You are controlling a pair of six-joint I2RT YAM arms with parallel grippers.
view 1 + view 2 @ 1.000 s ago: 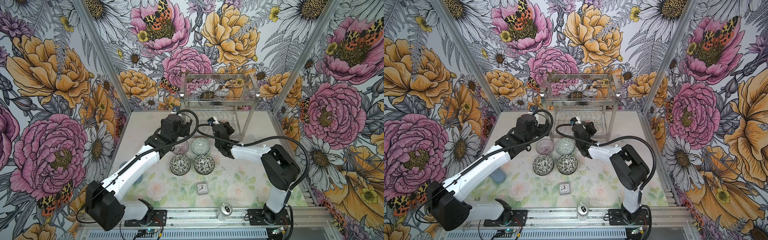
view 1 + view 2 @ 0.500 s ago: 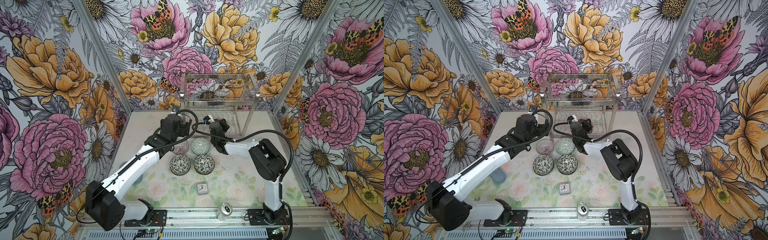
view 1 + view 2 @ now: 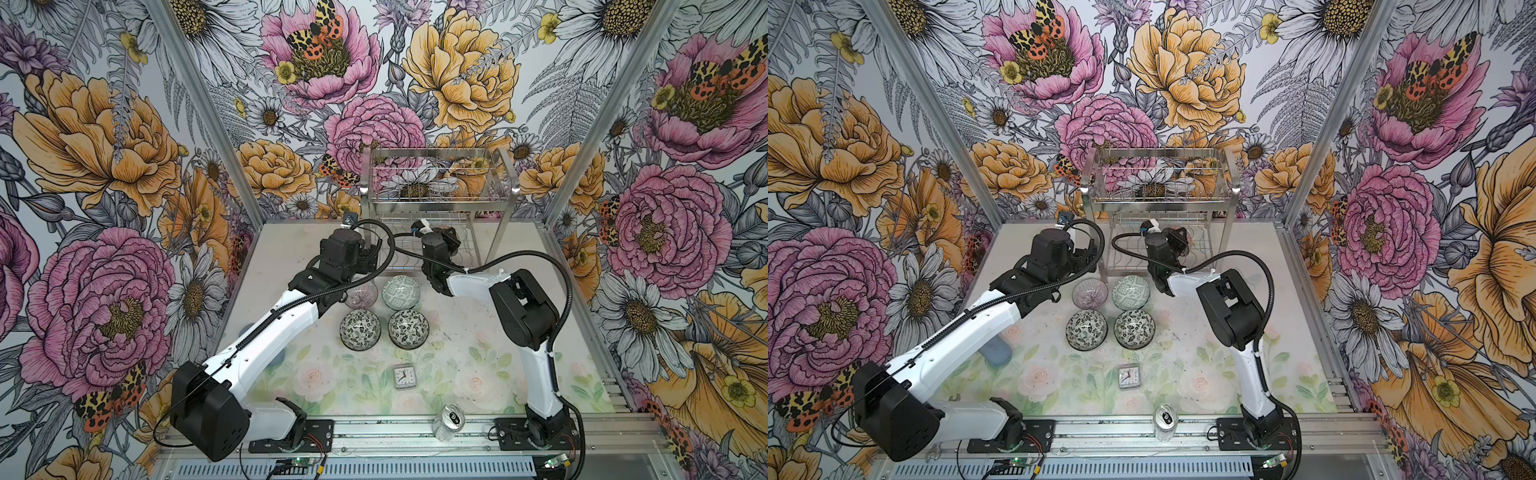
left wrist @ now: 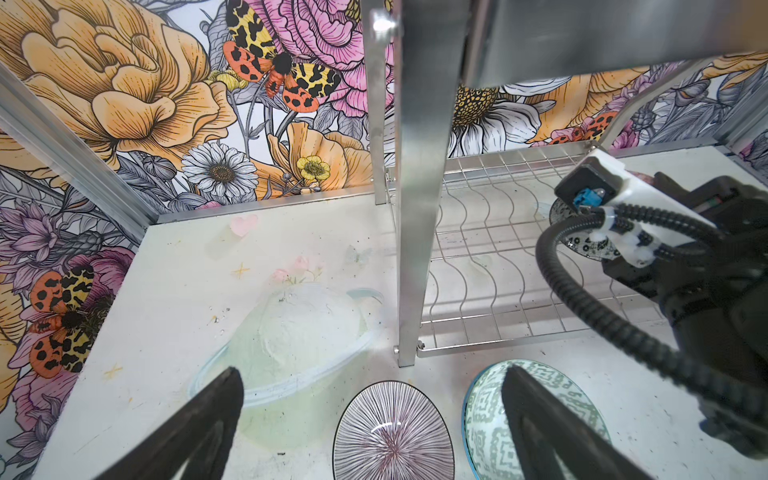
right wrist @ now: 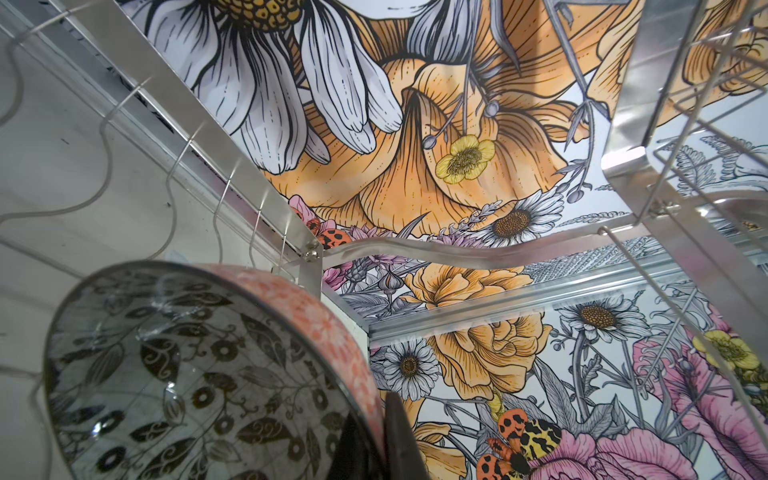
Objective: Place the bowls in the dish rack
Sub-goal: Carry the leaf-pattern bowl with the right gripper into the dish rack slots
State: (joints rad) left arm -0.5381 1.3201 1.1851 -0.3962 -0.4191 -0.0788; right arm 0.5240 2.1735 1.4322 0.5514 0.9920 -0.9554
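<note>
The right pincer grips a bowl inside the lower tier of the dish rack; a green-patterned bowl lies behind it, leftward, on the tabletop.

My table carried the dish rack, standing just beyond my left pincer. Under that pincer sat a pink striped bowl, a green bowl beside it; two black-and-white bowls and a small clock lay behind, toward my base.
</note>
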